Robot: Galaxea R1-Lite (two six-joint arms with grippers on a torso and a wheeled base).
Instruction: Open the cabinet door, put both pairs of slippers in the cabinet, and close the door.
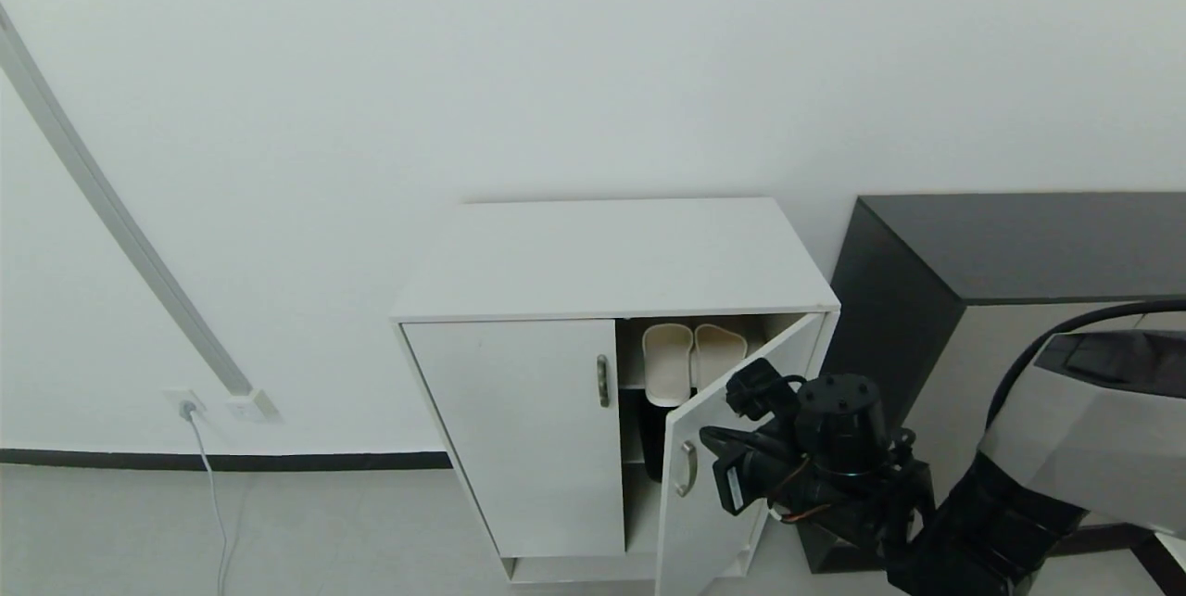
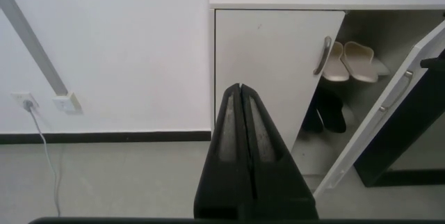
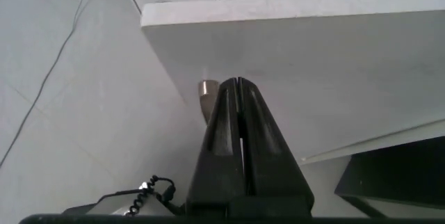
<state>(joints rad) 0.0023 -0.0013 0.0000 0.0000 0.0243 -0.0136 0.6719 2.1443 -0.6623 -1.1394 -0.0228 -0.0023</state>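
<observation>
The cream slippers [image 1: 693,357] lie side by side on the upper shelf of the white cabinet [image 1: 611,253], with a dark pair [image 2: 332,113] on the shelf below. The cabinet's right door [image 1: 700,531] stands partly open and its left door [image 1: 519,429] is closed. The right tool [image 3: 238,85], fingers pressed together, has its tips at the open door's outer face just beside the handle [image 3: 207,92], while the left tool [image 2: 240,92], likewise closed and empty, hangs well apart in front of the left door.

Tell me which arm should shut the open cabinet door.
Likely right. The right gripper is at the outer face of the open door, beside its handle; the left gripper hangs farther back.
</observation>
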